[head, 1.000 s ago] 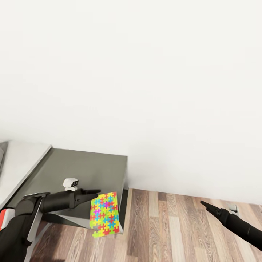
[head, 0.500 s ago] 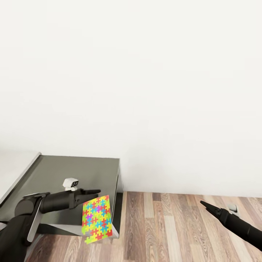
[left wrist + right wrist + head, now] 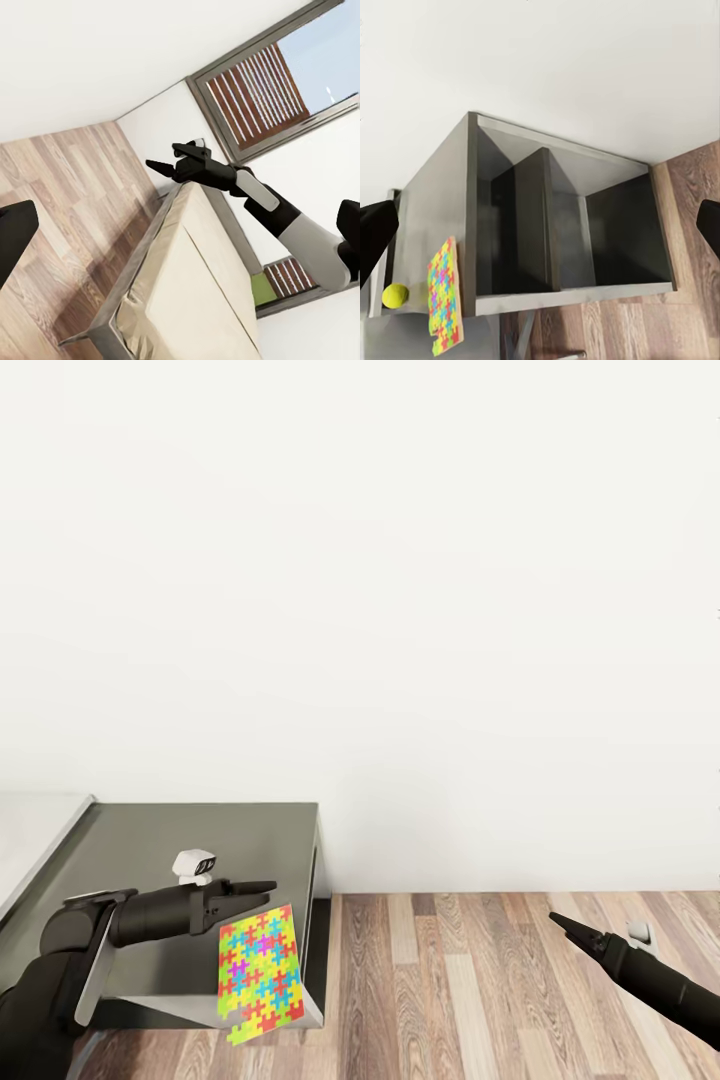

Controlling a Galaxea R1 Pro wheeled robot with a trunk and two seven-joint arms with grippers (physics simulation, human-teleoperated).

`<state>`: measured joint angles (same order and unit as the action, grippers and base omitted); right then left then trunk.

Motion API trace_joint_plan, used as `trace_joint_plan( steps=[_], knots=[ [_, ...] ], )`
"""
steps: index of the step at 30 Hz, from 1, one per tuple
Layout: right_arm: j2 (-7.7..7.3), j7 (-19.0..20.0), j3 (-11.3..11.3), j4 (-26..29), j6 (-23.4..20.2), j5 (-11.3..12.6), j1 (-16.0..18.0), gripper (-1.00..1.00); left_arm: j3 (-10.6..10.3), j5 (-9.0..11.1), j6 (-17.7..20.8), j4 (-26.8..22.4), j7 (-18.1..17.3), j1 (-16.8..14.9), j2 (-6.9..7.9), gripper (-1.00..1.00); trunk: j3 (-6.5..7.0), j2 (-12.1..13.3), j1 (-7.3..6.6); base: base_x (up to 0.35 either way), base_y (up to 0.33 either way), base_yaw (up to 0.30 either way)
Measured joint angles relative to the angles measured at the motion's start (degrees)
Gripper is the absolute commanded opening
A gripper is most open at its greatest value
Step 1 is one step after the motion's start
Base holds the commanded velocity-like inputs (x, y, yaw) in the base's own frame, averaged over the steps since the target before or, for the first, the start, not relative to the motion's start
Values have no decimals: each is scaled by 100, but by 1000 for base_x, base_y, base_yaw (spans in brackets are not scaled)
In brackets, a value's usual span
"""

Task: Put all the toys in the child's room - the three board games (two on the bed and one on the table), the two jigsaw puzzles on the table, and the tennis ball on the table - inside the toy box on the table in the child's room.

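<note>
A bright multicoloured jigsaw puzzle (image 3: 258,975) lies flat on the near right corner of the dark grey table (image 3: 200,830), overhanging its edge. In the right wrist view the same puzzle (image 3: 442,304) sits beside a yellow-green tennis ball (image 3: 395,295) on the table top (image 3: 439,210). My left gripper (image 3: 255,892) hovers open in the air, well away from the puzzle, holding nothing. Over the wooden floor to the right, my right gripper (image 3: 556,920) is open too, its fingers (image 3: 375,229) spread to the frame edges. The toy box and board games are out of view.
The table has two open compartments (image 3: 585,225) under its top. A pale surface (image 3: 30,830) adjoins its left side. A white wall stands behind, with wood floor (image 3: 450,980) to the right. A bed (image 3: 187,285) and a shuttered window (image 3: 262,90) appear in the left wrist view.
The whole picture has shifted, so the camera moved: table and puzzle slid left and down in the view. Both arms keep the same pose.
</note>
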<state>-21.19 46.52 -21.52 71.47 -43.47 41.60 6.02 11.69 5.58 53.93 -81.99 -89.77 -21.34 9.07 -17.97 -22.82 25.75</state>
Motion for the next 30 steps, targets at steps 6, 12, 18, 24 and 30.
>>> trace_joint_plan(
  steps=[6,12,18,24,30],
  knots=[
    [1,1,-4,6,2,0,0,100,3,0,-60,0,0,8,3,100,56,0,0,0,4,-9],
    [1,0,0,7,2,-3,0,100,1,0,-79,0,0,24,-1,100,113,0,0,0,1,-2],
    [1,4,-4,7,2,0,0,100,7,0,-82,0,0,28,1,100,170,0,0,0,0,0],
    [1,3,-5,7,2,0,0,100,4,0,-83,0,0,28,1,100,228,0,0,0,0,0],
    [1,6,-5,7,2,0,0,100,6,0,-83,0,0,29,2,100,285,0,0,0,0,0]
  ],
)
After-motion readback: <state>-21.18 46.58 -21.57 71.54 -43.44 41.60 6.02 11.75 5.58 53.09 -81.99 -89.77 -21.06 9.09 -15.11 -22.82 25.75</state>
